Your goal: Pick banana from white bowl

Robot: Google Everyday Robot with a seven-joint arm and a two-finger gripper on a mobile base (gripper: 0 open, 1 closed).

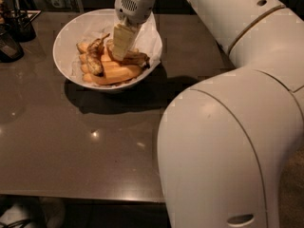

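The white bowl (64, 34) stands at the far left of the dark table, with crumpled white paper lining (149, 34) rising past its rim. The brown-mottled banana (136, 58) lies at the bowl's right side, its dark stem tip pointing right. My gripper (118, 55) reaches down into the bowl from above, its tip at the left end of this banana and covering part of it. Smoother orange-yellow bananas (116, 74) lie in front of it. A small shrivelled, blackened banana (95, 56) lies to its left.
The brown table (71, 141) runs to a front edge near the bottom. Dark containers (21, 25) and a dark object (8, 46) stand at the far left. My white arm (223, 141) fills the right half of the view.
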